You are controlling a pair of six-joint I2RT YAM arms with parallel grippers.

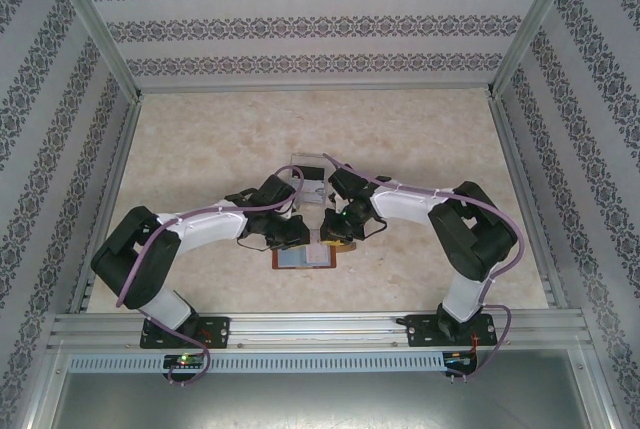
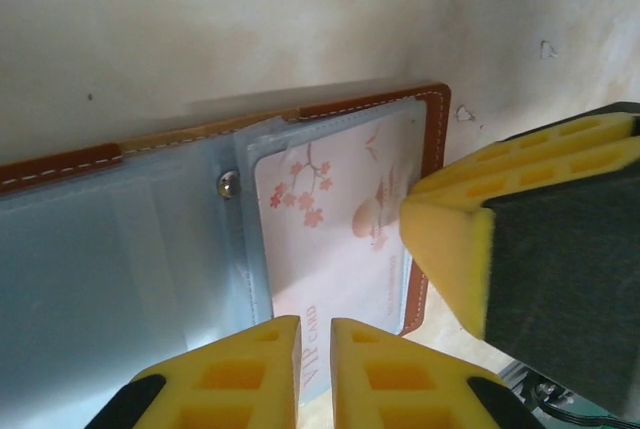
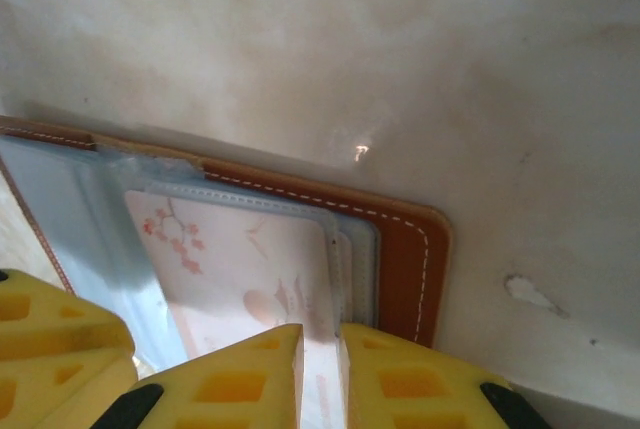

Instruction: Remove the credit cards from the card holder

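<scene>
Left fingers [image 2: 290, 334] slightly open, hovering over card holder [image 2: 60, 164]. Right fingers [image 3: 285, 344] slightly open over credit card [image 2: 330, 219] edge, likely to slide it out. Grip unconfirmed.

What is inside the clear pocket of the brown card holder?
A pale card with pink blossoms; the left gripper covers its near end, and anything beneath it is hidden.

Credit card [image 2: 330, 234] inside card holder [image 2: 140, 269]
</scene>
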